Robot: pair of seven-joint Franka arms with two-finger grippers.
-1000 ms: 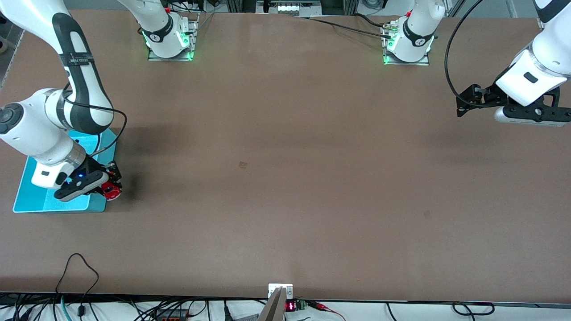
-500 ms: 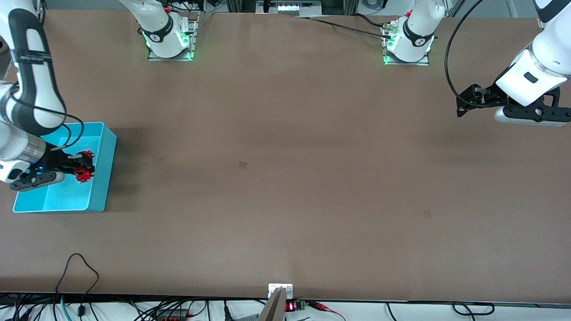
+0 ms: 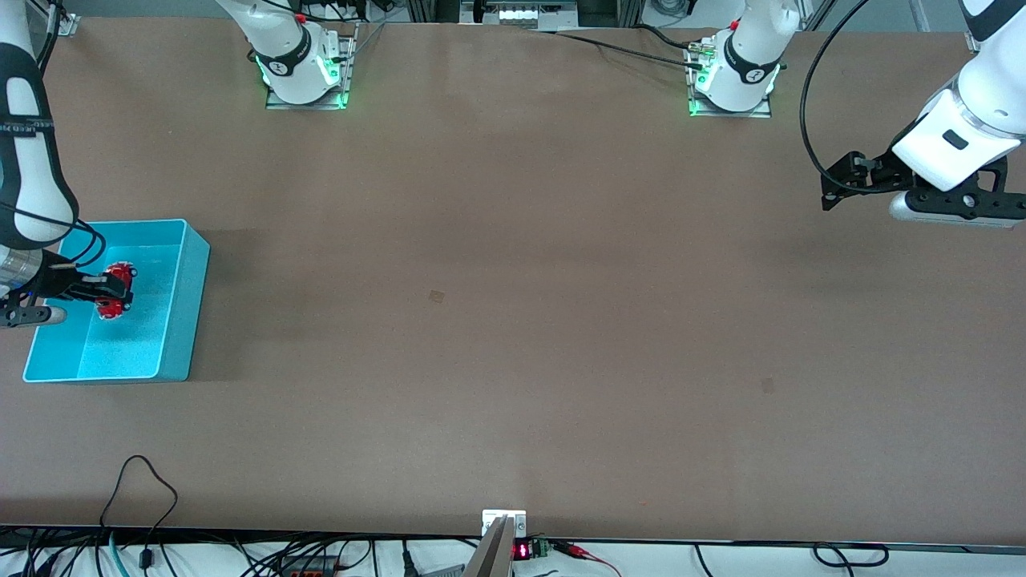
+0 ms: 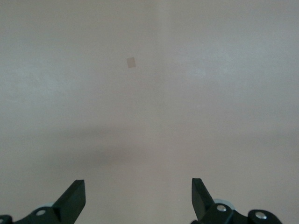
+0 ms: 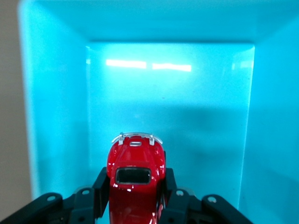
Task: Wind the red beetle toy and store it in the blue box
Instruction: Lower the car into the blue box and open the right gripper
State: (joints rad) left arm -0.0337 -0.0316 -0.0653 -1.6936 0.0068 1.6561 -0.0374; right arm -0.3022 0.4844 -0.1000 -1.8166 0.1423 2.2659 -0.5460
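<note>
My right gripper (image 3: 112, 292) is shut on the red beetle toy (image 3: 115, 290) and holds it over the inside of the blue box (image 3: 180, 320) at the right arm's end of the table. In the right wrist view the glossy red beetle toy (image 5: 135, 175) sits clamped between the black fingers (image 5: 100, 189), nose pointing into the blue box (image 5: 56, 116). Whether the car touches the floor of the box I cannot tell. My left gripper (image 3: 834, 188) hangs open over bare table at the left arm's end; its fingertips (image 4: 74, 198) show wide apart with nothing between them.
The brown table (image 3: 513, 320) stretches between the two arms. Both arm bases (image 3: 304, 68) stand along the edge farthest from the front camera. Cables (image 3: 144, 489) lie at the nearest edge.
My right gripper has carried the red beetle toy from outside the box's wall over the rim and deeper into the box. The left arm has not moved.
</note>
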